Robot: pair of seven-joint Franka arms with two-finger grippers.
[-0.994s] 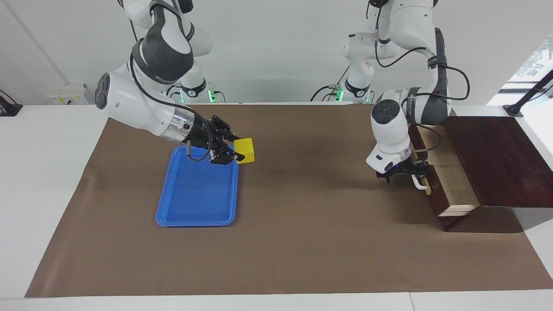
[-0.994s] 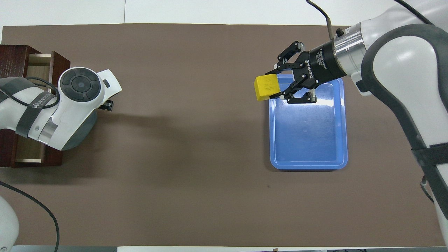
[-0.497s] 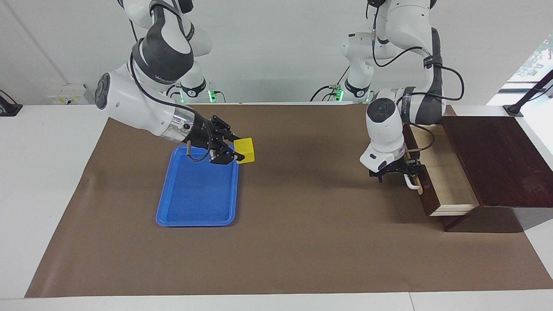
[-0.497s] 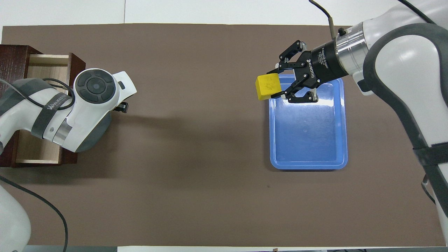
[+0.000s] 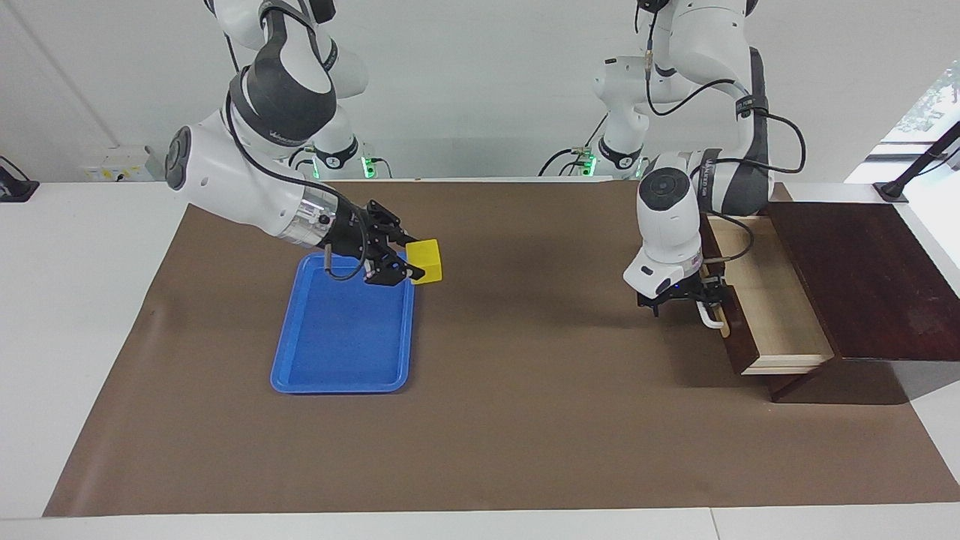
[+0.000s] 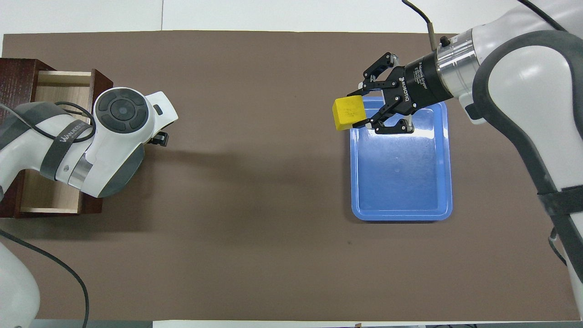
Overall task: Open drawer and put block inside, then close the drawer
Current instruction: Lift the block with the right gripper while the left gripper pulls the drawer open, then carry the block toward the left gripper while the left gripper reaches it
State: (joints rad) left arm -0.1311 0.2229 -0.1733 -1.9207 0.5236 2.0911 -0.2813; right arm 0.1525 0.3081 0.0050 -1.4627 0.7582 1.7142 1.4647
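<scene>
Holding the block (image 5: 426, 260) in the air, your right gripper (image 5: 405, 262) pinches the yellow cube between its black fingers (image 6: 364, 122) over the edge of the blue tray (image 5: 341, 352), at the tray's end nearer the robots in the facing view. You see the tray lying flat on the brown mat (image 5: 525, 420), toward the right arm's end of the table, with nothing resting in it.

At the left arm's end, your left gripper (image 5: 701, 300) sits at the white bar handle (image 5: 707, 316) of the drawer (image 5: 765, 300). You cannot tell from either view whether its fingers are spread or pressed onto the handle, since the wrist covers them from above and they are dark against the drawer front. The drawer stands pulled out of the dark wooden box (image 5: 862, 277), its pale interior showing and bare. The overhead view shows the same pale floor (image 6: 54, 86) partly under the left arm's wrist (image 6: 120, 109).

The block and the drawer are well apart, with open mat between them.
</scene>
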